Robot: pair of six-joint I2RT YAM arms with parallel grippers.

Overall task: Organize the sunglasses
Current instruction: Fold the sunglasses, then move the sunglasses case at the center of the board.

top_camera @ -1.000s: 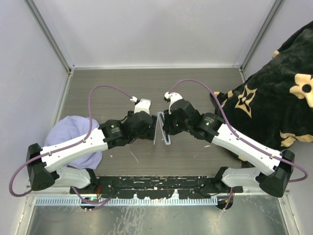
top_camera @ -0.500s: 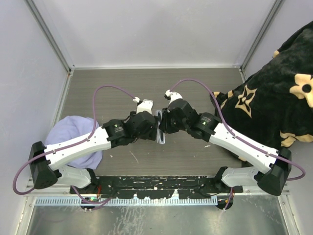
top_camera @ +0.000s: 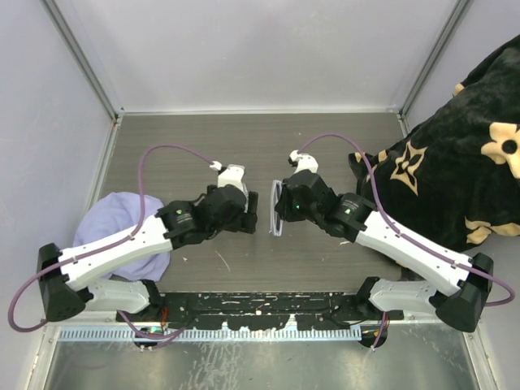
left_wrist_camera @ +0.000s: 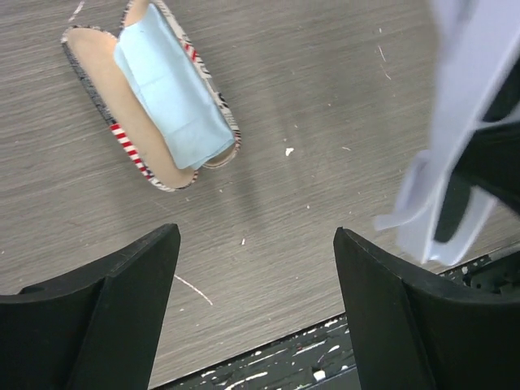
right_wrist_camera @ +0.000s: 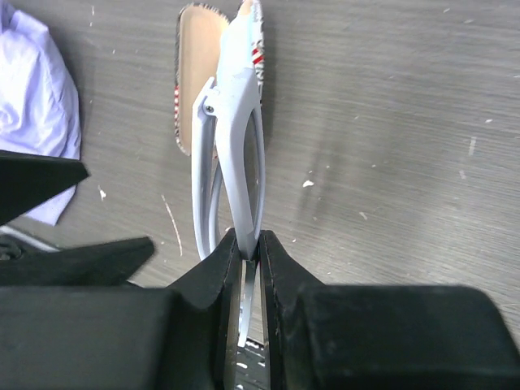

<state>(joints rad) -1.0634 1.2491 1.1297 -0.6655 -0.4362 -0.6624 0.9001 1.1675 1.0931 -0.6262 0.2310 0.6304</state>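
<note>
right end effector (right_wrist_camera: 250, 241) pinching white plastic-framed sunglasses (right_wrist_camera: 236, 154) | long axis straight out from it, aligned with open flag-patterned soft case (right_wrist_camera: 193, 73) beyond on counter (right_wrist_camera: 406, 122) | left end effector (left_wrist_camera: 256, 237) spread, empty

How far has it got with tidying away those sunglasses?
Done so far: the sunglasses appear folded flat, and the flag-patterned case lies open on the table with the blue cloth in it. In hand: the right gripper is shut on the sunglasses; the left gripper is open and empty. Left: putting them into the case.
</note>
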